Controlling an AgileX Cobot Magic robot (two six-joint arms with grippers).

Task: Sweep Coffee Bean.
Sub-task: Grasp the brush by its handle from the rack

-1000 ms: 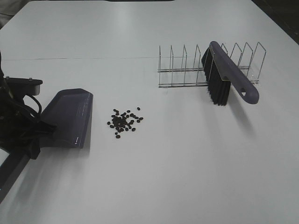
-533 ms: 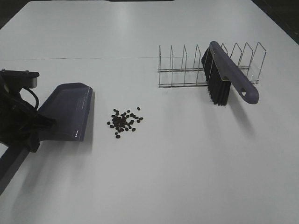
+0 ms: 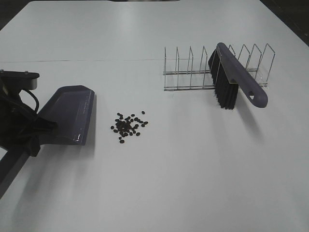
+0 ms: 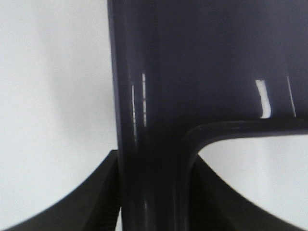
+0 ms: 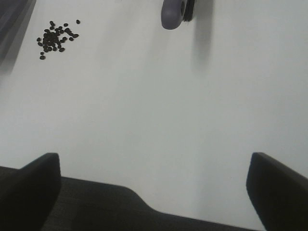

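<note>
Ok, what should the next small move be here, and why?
Probably send the right pincer to the brush and close on its handle. The left pincer is shut on the dustpan, held beside the beans, while the right pincer is open and empty and the brush sits untouched in the rack.

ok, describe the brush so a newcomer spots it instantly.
On the white table, find the wire rack right of centre in the high view. The brush rests tilted in it, handle end sticking out front. Only it has black bristles and a long handle with a hole; the dustpan, same purple-grey, is a flat scoop far left.
</note>
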